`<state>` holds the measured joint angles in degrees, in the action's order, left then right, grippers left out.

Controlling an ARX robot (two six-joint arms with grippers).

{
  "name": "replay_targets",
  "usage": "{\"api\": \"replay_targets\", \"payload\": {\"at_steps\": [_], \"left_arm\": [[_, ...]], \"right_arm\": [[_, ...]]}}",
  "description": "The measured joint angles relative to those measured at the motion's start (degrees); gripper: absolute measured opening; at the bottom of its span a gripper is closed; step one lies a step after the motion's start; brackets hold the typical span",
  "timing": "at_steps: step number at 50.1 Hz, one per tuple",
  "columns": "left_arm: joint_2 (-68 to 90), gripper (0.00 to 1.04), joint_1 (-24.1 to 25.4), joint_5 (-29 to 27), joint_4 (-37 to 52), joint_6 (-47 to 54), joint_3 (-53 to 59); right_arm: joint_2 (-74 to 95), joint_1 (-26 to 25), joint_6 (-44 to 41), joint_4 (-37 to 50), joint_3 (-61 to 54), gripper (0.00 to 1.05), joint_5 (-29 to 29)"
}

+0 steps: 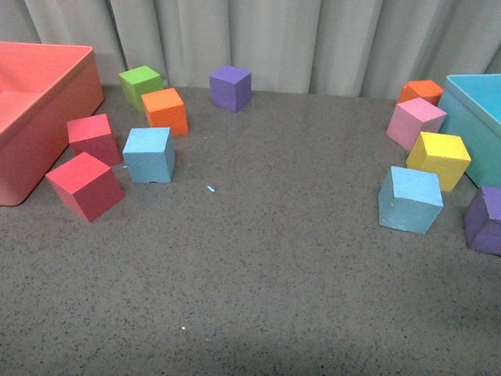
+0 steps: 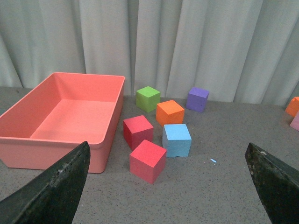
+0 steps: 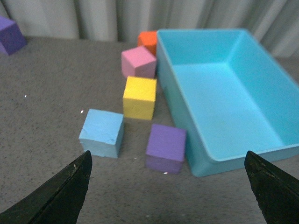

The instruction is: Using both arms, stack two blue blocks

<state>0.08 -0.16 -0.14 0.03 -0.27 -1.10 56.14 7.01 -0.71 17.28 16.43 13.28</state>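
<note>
Left gripper, spread wide: light sky-blue foam cube ahead, untouched. Right gripper, equally spread: second sky-blue foam cube ahead. Only fingertips visible.

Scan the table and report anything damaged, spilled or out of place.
A tiny pale-blue sliver lies loose on the table, near the left blue block. It looks like a chipped-off foam crumb. Nothing else stands out.
</note>
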Motion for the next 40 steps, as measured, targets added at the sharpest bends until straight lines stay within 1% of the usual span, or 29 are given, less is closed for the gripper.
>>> {"api": "replay_targets", "payload": {"at_steps": [3,6,18,30,40], "left_arm": [[0.0,0.98,0.0,0.0,0.0,0.0,0.0],[0.0,0.98,0.0,0.0,0.0,0.0,0.0],[0.0,0.98,0.0,0.0,0.0,0.0,0.0],[0.0,0.98,0.0,0.0,0.0,0.0,0.0],[0.0,0.98,0.0,0.0,0.0,0.0,0.0]], "right_arm": [[8.0,-0.3,2.4,-1.2,3.9,0.95,-1.8],[18.7,-0.4,6.1,-5.4,10.6,0.95,-4.5],[36.2,-0.4,11.8,-13.6,25.2,0.95,-7.1],[50.0,1.4,14.6,-18.9,37.6,0.95,-7.9],[57.9,2.4,15.5,-23.6,44.0,0.95,-6.6]]}}
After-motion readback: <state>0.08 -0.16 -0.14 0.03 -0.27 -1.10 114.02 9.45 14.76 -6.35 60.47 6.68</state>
